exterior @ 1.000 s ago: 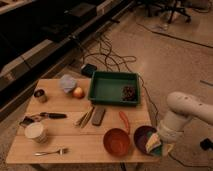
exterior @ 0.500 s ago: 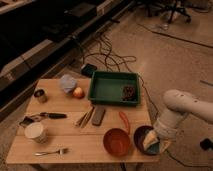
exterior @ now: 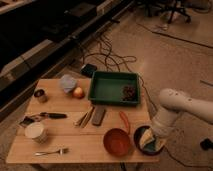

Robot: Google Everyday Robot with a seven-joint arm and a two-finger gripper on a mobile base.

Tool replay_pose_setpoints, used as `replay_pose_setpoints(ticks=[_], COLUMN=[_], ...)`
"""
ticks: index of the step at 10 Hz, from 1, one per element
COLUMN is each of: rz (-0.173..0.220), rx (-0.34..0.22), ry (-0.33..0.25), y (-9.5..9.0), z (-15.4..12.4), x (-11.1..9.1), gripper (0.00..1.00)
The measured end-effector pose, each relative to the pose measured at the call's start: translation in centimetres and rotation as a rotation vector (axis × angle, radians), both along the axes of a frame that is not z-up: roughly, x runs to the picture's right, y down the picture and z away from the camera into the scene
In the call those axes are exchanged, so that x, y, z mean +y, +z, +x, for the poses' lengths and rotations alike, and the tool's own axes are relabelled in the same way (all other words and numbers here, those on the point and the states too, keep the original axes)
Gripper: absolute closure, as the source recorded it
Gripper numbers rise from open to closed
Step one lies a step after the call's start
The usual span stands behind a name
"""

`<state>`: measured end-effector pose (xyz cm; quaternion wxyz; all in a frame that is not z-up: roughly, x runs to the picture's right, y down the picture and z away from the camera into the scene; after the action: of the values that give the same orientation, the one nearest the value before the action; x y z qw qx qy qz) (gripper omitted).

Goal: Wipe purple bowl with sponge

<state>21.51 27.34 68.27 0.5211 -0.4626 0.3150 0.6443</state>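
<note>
The table carries every item, and the green tray at its rear right serves as the reference point. The white arm reaches in from the right of the tray and bends down toward the table's front right corner. The purple bowl stands at that corner, in front of the tray and well apart from it. The orange bowl stands just beside it on the left. The gripper is over the purple bowl, in front of the tray's right end; the jaws are closed. The sponge is held in the gripper, over the purple bowl. A dark grey block lies just in front of the tray's left end. An apple sits just left of the tray.
</note>
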Motion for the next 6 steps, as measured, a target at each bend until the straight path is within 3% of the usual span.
replay_pose_setpoints(ticks=[6], rz=[-0.006], rx=[-0.079], ry=[-0.065], y=[-0.5], z=[-4.0], x=[1.1], gripper=[1.00])
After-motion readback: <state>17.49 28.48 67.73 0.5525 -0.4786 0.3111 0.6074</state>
